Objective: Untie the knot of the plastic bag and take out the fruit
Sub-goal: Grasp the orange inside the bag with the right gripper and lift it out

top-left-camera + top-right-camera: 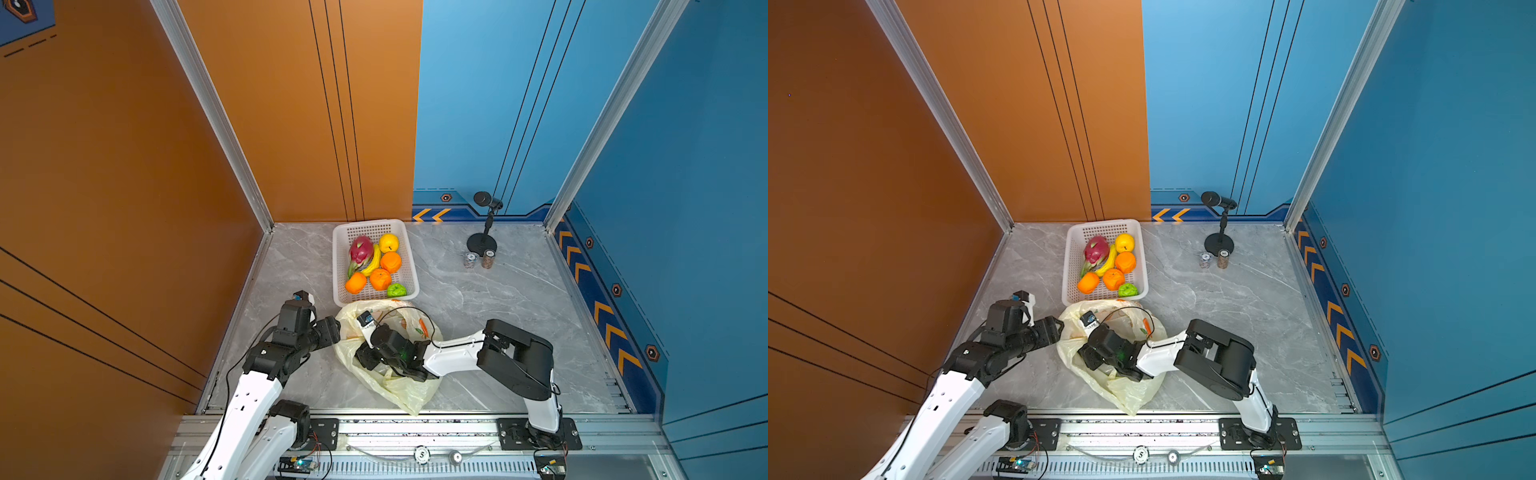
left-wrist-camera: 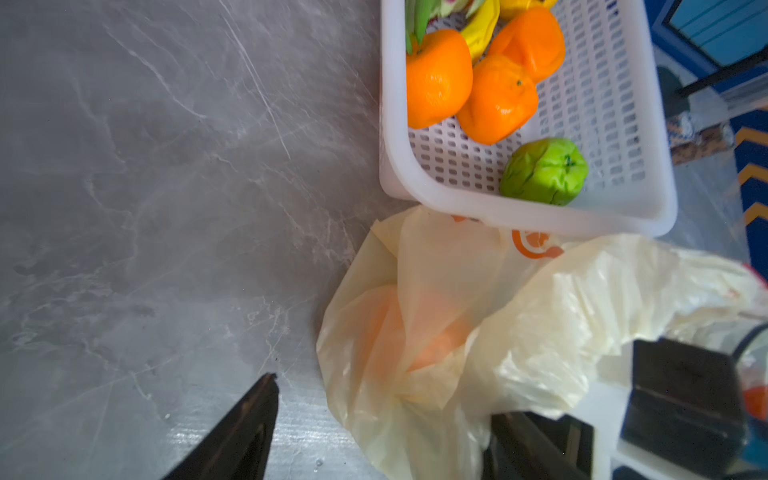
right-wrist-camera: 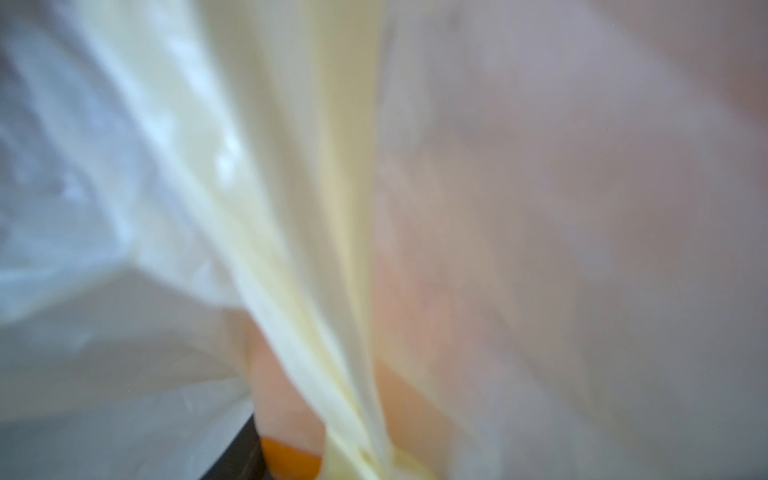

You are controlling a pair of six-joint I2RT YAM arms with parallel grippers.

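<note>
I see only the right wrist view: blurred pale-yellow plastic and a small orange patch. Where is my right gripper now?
Observer: In both top views the right gripper sits among the folds of the thin pale-yellow plastic bag on the grey marble table.
Operator: Is there a fruit inside the bag?
Observer: Yes. The left wrist view shows one round orange fruit through the plastic.
Operator: And what is the left gripper doing?
Observer: The left gripper is at the bag's edge with its jaws wide apart, gripping nothing.
</note>
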